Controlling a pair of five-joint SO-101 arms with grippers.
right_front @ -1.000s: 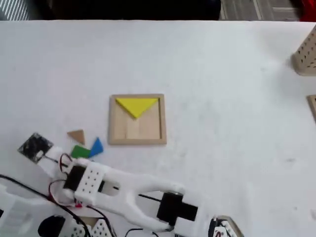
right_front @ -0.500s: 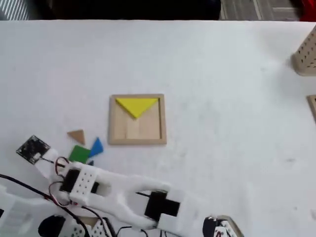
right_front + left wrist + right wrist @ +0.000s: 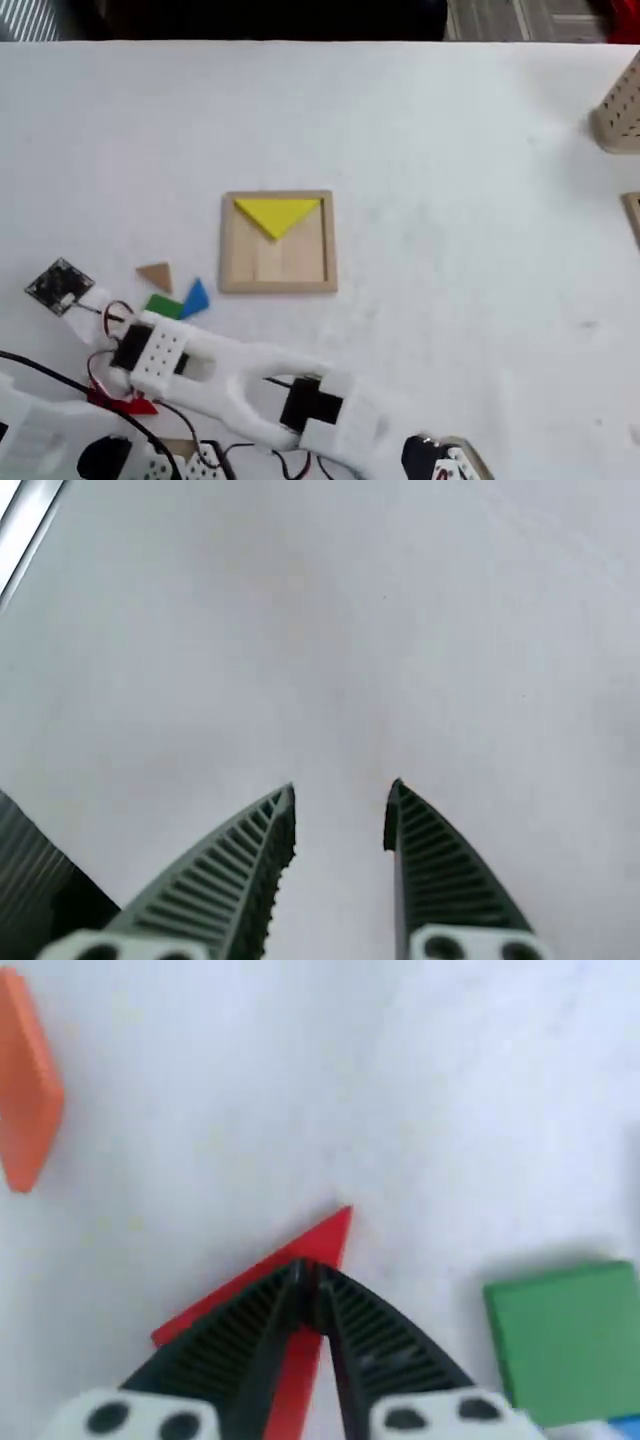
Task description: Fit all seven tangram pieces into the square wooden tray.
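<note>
Right gripper (image 3: 312, 1275): closed over the red triangle (image 3: 328, 1236), near the green square (image 3: 565, 1335).
Left gripper (image 3: 340, 815): spread apart over the table (image 3: 400, 630).
Tray (image 3: 278, 287): held a yellow triangle (image 3: 277, 214).

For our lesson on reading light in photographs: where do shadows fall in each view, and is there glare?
High view: even light, no glare on the table, faint shade inside the wooden tray. Left wrist view: the table is softly graded, with no hard shadow. Right wrist view: the green square has a thin dark shadow along one edge.

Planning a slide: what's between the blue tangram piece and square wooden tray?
High view: only bare white table separates the blue piece from the wooden tray.
</note>
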